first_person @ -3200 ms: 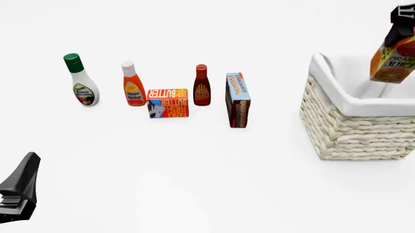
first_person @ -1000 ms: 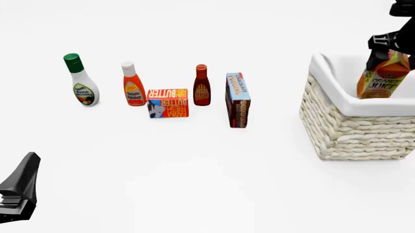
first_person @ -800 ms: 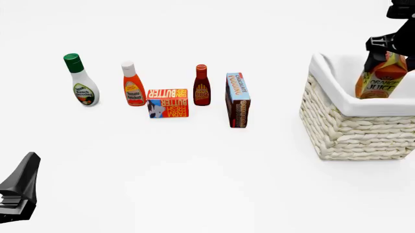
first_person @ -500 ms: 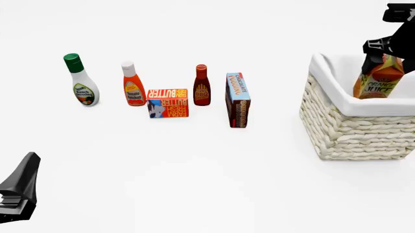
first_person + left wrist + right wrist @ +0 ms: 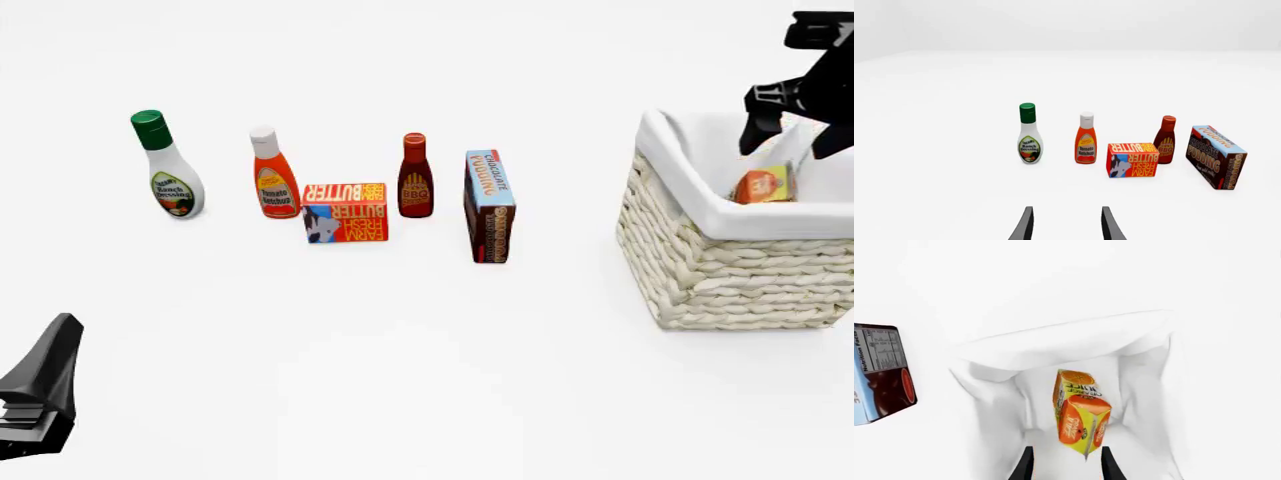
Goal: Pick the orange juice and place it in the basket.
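The orange juice (image 5: 763, 185) carton is down inside the basket (image 5: 721, 270), and only its top shows above the white liner. In the right wrist view the carton (image 5: 1079, 415) stands tilted within the liner (image 5: 1054, 345), free of the fingers. My right gripper (image 5: 797, 146) hovers above the basket, open and empty; it also shows in the right wrist view (image 5: 1064, 469), where both fingertips are at the bottom frame edge. My left gripper (image 5: 38, 395) rests at the near left, open and empty; it also shows in the left wrist view (image 5: 1064, 230).
A row of groceries stands left of the basket: ranch dressing bottle (image 5: 170, 170), ketchup bottle (image 5: 274, 178), butter box (image 5: 344, 212), BBQ sauce bottle (image 5: 415, 178) and chocolate pudding box (image 5: 489, 206). The pudding box edge shows in the right wrist view (image 5: 881, 372).
The right gripper lowered the carton into the basket and opened. The carton dropped deeper into the liner, and the gripper now stands clear above it. The left arm has not moved.
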